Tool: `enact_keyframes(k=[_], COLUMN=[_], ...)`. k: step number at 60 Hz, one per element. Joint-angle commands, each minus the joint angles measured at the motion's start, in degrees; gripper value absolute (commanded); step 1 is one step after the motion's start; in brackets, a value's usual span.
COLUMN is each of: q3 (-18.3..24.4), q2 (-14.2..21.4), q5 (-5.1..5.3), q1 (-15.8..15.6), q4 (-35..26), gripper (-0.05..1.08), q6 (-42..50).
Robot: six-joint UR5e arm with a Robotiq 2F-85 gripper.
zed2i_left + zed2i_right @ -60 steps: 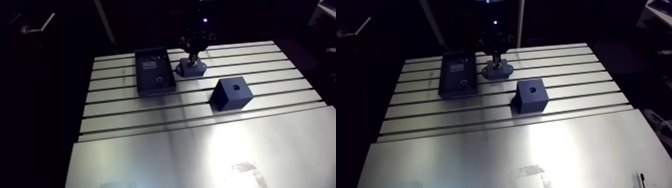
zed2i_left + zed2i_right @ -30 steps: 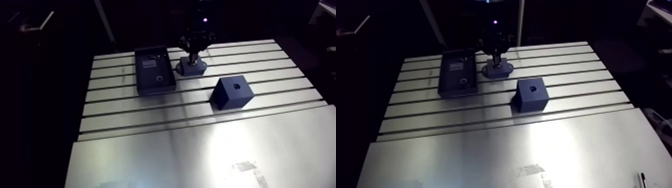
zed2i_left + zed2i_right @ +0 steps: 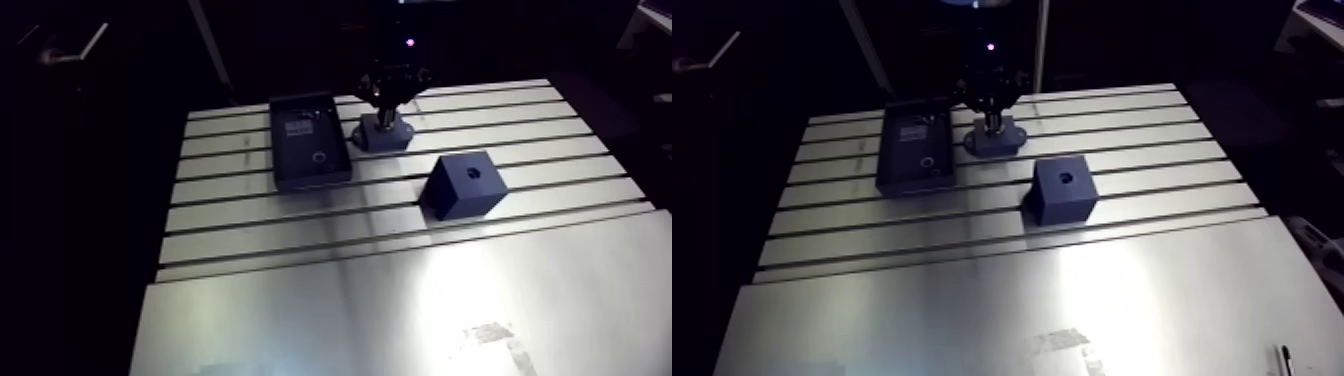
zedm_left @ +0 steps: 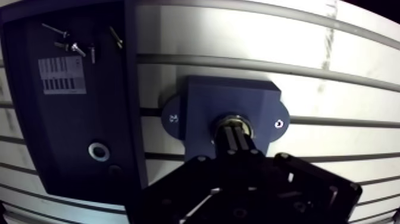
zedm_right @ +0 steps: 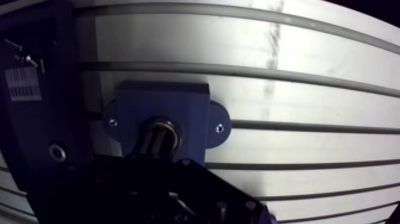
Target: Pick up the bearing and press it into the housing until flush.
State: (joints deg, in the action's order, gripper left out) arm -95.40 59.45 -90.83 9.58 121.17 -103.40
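Against the earlier pictures, no item on the tabletop [image 3: 400, 300] had shifted. The tray, the block and the housing lay in the same places. The gripper [image 4: 236, 131] remained directly above the housing, with only a slight change in the arm view's framing.

The housing [image 4: 202, 101] was a dark blue square body with a rounded ear on two opposite sides, each ear with one small hole. It sat flat across the tabletop slots, just beside the tray. The bearing [image 4: 233, 120] sat in the housing's central bore and showed as a bright metal rim. The fingers [image 4: 228, 143] were together, with only a thin line between them, and their tips stood on the bearing. They covered most of it, so whether it sat flush could not be judged.

The tray [image 3: 300, 172] was dark, shallow and rectangular. It held a printed label [image 4: 61, 75], a metal ring [image 4: 99, 151] and several loose screws [image 4: 74, 47] at one end. The block [image 3: 465, 188], a dark cube with a hole in its top, stood well apart from the housing. Nothing lay between them.
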Motion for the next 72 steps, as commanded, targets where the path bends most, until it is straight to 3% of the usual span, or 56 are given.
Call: enact_keyframes(k=[1,72], q3=[-0.2,-0.7], q2=[0.0,-0.1], q5=[0.0,-0.78], q1=[0.0,-0.1], q4=[0.1,1.3], gripper=[1.08,1.07], q6=[0.1,0.1])
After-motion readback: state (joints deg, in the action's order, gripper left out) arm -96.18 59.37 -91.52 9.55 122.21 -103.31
